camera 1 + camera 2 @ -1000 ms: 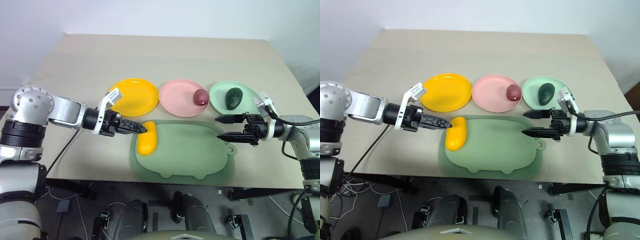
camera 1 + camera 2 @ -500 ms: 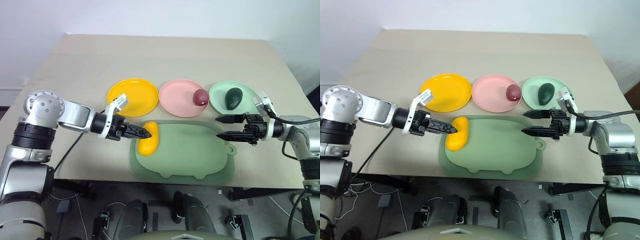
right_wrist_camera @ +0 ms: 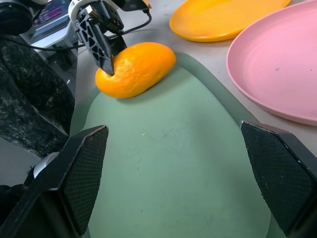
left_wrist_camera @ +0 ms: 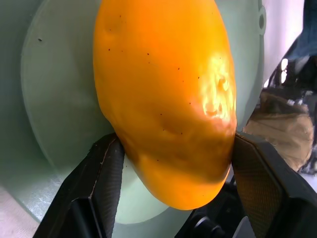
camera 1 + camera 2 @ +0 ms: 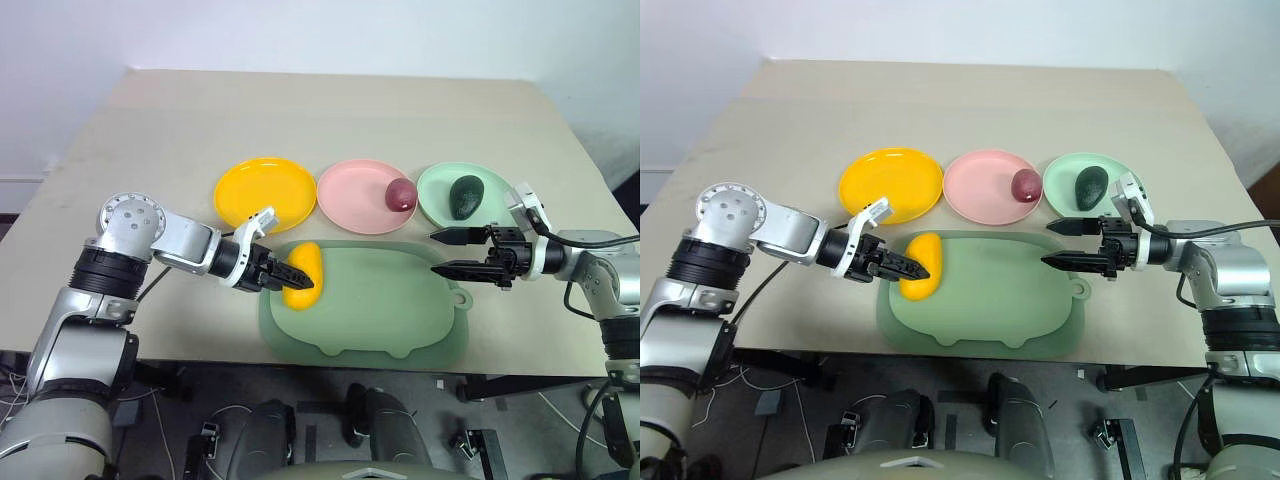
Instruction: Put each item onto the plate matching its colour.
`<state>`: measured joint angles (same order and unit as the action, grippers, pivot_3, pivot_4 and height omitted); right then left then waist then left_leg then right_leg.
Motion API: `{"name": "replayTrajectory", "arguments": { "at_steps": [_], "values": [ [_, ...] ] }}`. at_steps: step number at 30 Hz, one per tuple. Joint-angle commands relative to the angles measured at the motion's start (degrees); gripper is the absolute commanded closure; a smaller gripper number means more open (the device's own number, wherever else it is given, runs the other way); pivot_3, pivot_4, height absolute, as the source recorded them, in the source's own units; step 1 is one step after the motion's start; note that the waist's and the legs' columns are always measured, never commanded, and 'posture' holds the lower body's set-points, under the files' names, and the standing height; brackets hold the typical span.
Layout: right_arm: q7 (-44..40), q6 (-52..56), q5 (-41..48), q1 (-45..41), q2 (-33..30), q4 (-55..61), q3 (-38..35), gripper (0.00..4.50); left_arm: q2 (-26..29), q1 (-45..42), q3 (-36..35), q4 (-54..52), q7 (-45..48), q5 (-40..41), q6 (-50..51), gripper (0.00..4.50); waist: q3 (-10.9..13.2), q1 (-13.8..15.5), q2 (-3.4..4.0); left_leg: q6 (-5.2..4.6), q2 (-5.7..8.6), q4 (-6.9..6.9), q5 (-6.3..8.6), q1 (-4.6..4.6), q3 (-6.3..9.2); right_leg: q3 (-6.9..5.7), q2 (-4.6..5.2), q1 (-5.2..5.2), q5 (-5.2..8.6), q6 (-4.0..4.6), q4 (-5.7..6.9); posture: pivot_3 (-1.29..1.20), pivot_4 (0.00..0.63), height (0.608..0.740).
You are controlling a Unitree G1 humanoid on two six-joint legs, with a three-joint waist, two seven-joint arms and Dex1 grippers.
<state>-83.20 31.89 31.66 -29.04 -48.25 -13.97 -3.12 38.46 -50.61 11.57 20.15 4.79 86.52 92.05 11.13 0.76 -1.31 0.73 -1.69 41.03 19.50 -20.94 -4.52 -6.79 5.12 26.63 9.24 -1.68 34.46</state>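
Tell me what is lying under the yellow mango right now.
The mango rests on the sage-green mat, near its left edge, with the left gripper shut on it. The mat's patch directly beneath the fruit is covered from view.

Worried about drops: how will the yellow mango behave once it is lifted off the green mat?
The mango looks smooth and glossy, so it may slip between the left gripper fingers clamping its sides. Its rounded oblong shape would probably roll if released. It seems firm, undented.
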Motion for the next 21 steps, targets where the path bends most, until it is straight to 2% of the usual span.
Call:
{"name": "replayTrajectory", "arguments": {
  "at_steps": [1, 6, 9, 14, 18, 21],
  "values": [
    [0.02, -0.21, 0.65, -0.29, -0.61, 1.82, -1.76, 0.0, 2.62, -2.29, 1.03, -2.03, 0.25, 1.34, 0.45, 1.63, 0.0, -0.04, 0.0, 0.0, 0.0, -0.01, 0.0, 0.03, 0.0, 0.01, 0.0, -0.02, 0.0, 0.0, 0.0, 0.0, 0.15, 0.74],
    [0.04, 0.08, 0.73, -0.37, -0.49, 2.04, -1.57, 0.0, 4.32, -6.84, -2.32, -2.34, 4.48, -0.14, 0.45, 1.63, 0.0, 0.01, 0.0, 0.01, 0.01, -0.02, 0.0, 0.04, 0.0, 0.0, 0.0, -0.04, 0.0, 0.0, -0.02, 0.0, 0.15, 0.74],
    [-0.01, 0.0, 0.56, -0.85, -0.24, 1.59, -1.28, 0.0, 5.06, -8.49, -5.62, -7.35, 9.73, -2.6, -0.6, 1.63, 0.01, -0.06, 0.0, 0.01, 0.01, -0.05, 0.0, 0.06, -0.01, 0.0, -0.01, -0.05, 0.0, 0.0, -0.03, 0.0, 0.15, 0.74],
    [0.17, 0.15, 0.37, -1.6, 0.16, 1.06, -0.95, 0.0, 9.83, -8.46, -2.33, -13.05, 20.09, -20.35, -12.32, 1.63, 0.01, -0.06, 0.01, 0.02, 0.02, -0.07, 0.0, 0.1, -0.04, 0.0, -0.03, -0.05, 0.0, 0.0, -0.04, 0.0, 0.15, 0.74],
    [0.65, 0.55, 0.18, -1.94, 0.43, 0.6, -0.83, 0.0, 14.23, -6.81, 4.81, -11.54, 25.93, -39.62, -26.63, 1.63, 0.01, -0.06, 0.01, 0.03, 0.02, -0.09, 0.0, 0.13, -0.08, 0.01, -0.05, -0.06, 0.01, 0.01, -0.06, 0.0, 0.15, 0.74],
    [0.6, 0.83, 0.25, -2.43, 0.58, 0.25, -0.68, 0.0, 12.27, -5.2, 3.74, -6.19, 27.25, -46.35, -32.5, 1.63, 0.01, 0.04, 0.02, 0.02, 0.0, -0.1, 0.0, 0.09, -0.08, 0.01, -0.06, -0.05, 0.01, 0.01, -0.11, 0.0, 0.15, 0.74]
  ]
}}
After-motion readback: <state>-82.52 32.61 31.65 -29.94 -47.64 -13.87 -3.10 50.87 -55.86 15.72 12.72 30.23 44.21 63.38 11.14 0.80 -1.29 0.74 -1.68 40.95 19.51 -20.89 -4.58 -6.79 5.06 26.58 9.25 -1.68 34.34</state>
